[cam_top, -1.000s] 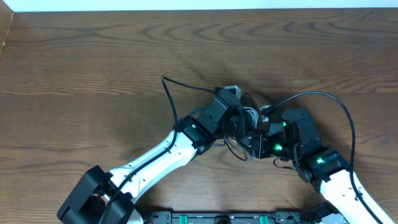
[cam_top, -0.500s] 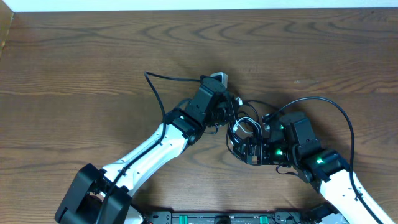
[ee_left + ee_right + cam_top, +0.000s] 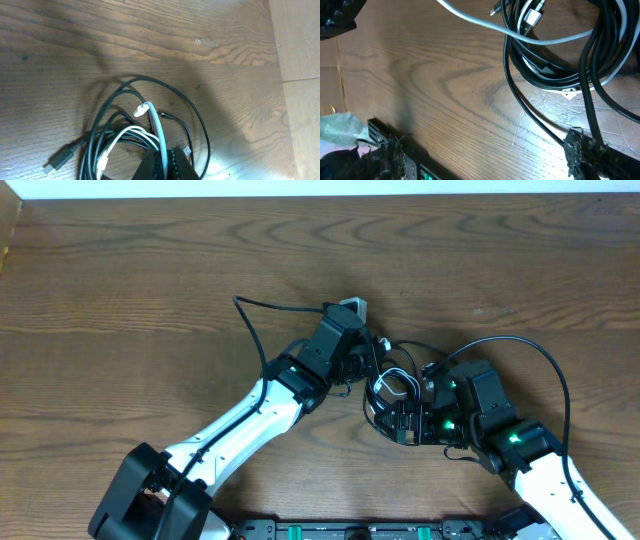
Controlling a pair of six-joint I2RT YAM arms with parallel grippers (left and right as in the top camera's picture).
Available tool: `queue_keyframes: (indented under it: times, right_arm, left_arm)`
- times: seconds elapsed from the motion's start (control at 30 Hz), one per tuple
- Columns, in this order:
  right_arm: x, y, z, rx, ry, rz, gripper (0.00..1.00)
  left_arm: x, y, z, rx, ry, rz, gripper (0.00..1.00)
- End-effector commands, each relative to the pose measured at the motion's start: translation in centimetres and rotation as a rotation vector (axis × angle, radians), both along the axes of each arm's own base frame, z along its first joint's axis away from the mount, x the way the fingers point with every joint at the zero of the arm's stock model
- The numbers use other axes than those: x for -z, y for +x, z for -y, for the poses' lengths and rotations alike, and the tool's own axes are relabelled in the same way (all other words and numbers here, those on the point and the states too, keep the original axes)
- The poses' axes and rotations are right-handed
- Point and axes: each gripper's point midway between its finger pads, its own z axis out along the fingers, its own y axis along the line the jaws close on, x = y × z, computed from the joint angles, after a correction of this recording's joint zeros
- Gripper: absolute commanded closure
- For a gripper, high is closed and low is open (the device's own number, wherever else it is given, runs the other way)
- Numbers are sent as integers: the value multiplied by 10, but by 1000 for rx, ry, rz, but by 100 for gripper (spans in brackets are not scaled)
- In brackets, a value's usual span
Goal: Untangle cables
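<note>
- Left gripper (image 3: pixel 165 154): jaws pinched tight on the white cable (image 3: pixel 156 125), near its plug end.
- Right gripper (image 3: pixel 487 150): jaws spread wide, holding nothing; black cables (image 3: pixel 512 40) loop just ahead.
- Tangle (image 3: pixel 390 388): lies on the table (image 3: pixel 150 280) between both grippers.
- Handling: cords judged light, limp and springy; best taken near a plug end, where a pinch should slip least.

Smooth, faintly glossy plastic-sheathed cables (image 3: pixel 159 126), black and white, on a matt, finely scratched wood-grain table (image 3: pixel 75 30)
</note>
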Motion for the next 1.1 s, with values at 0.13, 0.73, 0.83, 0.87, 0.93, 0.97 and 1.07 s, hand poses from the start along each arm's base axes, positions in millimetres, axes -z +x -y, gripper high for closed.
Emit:
queue_keyframes:
  times: [0.13,0.73,0.83,0.87,0.93,0.97,1.07]
  right_arm:
    - [-7,3,-2,-8,6,26,1]
    - [-7,3,-2,-9,6,26,1]
    - [-7,3,-2,-8,6,25,1]
    - [-7,3,-2,-9,5,25,1]
    - [-7,3,-2,-8,6,25,1]
    - [-7,3,-2,-9,6,26,1]
    - [-7,3,-2,-8,6,25,1]
  left_arm:
    - [-8,-3,4,23,-19,-13,92]
    - [-8,-6,5,-17,-60,-74,92]
    - [-8,-6,5,-41,-76,-100,92]
    - [-8,-6,5,-50,-81,-112,92]
    - [-7,-7,6,-53,-85,-119,92]
    - [-7,-7,5,-53,-84,-119,92]
    - [-7,-7,5,-53,-81,-122,92]
